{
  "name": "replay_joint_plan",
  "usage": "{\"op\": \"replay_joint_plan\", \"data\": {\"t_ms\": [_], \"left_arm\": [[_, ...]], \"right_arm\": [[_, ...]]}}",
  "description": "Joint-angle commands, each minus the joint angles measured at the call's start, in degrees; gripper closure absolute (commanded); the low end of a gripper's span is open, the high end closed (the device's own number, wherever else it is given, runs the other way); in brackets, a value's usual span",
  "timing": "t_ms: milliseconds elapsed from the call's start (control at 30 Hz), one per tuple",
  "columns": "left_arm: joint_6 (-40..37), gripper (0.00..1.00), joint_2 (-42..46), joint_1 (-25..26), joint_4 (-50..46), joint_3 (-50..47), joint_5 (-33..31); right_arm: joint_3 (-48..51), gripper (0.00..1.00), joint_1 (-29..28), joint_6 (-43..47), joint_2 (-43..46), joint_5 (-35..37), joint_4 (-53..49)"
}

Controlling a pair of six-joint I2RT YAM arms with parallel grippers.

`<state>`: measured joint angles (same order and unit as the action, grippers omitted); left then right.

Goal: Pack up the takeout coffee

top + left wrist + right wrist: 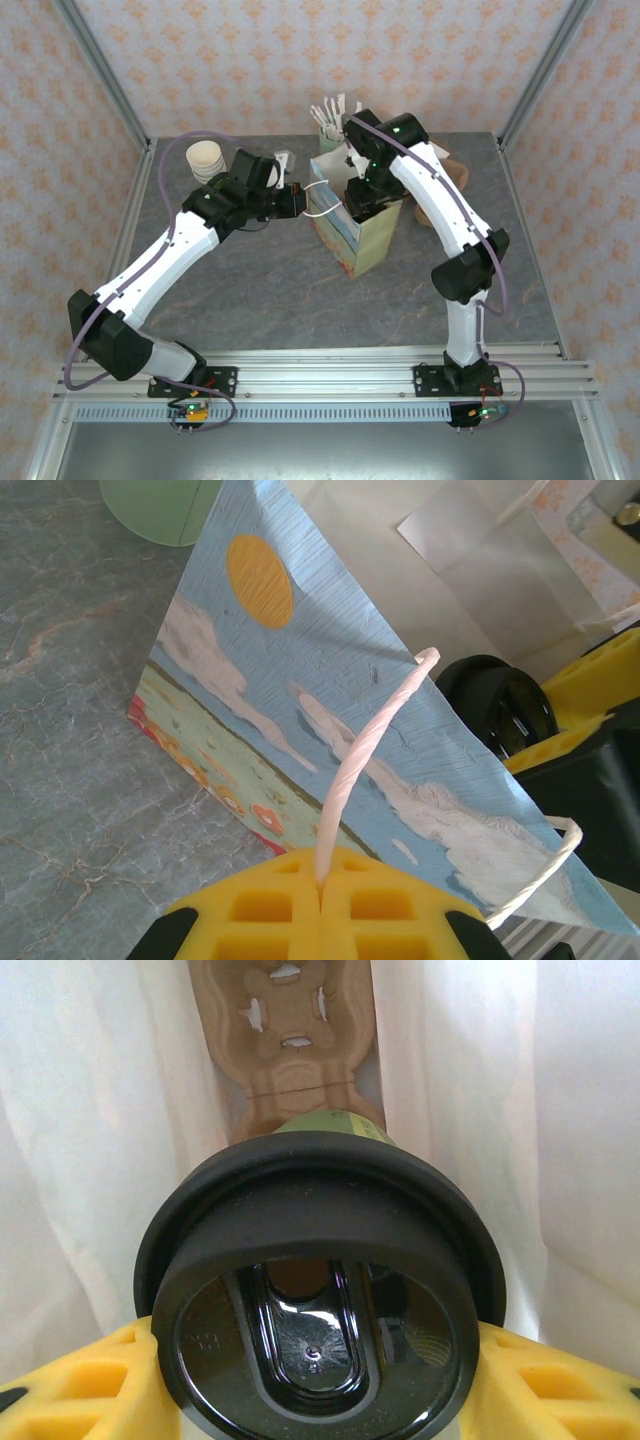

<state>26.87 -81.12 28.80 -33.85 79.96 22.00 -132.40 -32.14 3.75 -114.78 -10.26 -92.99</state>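
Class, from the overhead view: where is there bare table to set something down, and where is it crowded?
Bare: the wide grey stretch of table between paper bag and front rail; also the strip right of the right arm. Crowded: the back, with cup stack, cutlery cup, bag and cardboard tray.

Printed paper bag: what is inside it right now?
The green paper cup with round black lid, gripped by the right pincer, with a brown moulded cardboard carrier deeper down. The cup covers the carrier's near part and whatever lies beneath.
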Motion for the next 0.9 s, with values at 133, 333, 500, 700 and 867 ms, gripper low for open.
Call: {"op": "replay_joint_plan", "data": {"t_ms": [133,333,500,700,867], "left_arm": [[-1.65,1.0,0.96,0.36,0.36,-0.84,-0.68],[-1.82,1.0,1.05,0.35,0.4,-1.04,-0.68],[-2.0,1.0,0.88,0.34,0.48,-1.14,-0.49],[-2.4,1.0,0.79,0.4,-0.17,-0.7,-1.1],[-2.46,1.0,0.18,0.41,-0.92,0.17,-1.15]], "right_arm": [[-4.07,0.55,-0.56,1.09,-2.4,2.04,-1.87],[-5.24,0.55,-0.62,2.15,-3.95,2.17,-2.08],[-6.43,0.55,-0.57,4.08,-4.74,1.26,-2.2],[-4.64,0.54,-0.56,7.0,-4.3,1.81,-2.21],[-4.83,0.54,-0.6,7.92,-4.19,1.29,-2.28]]}}
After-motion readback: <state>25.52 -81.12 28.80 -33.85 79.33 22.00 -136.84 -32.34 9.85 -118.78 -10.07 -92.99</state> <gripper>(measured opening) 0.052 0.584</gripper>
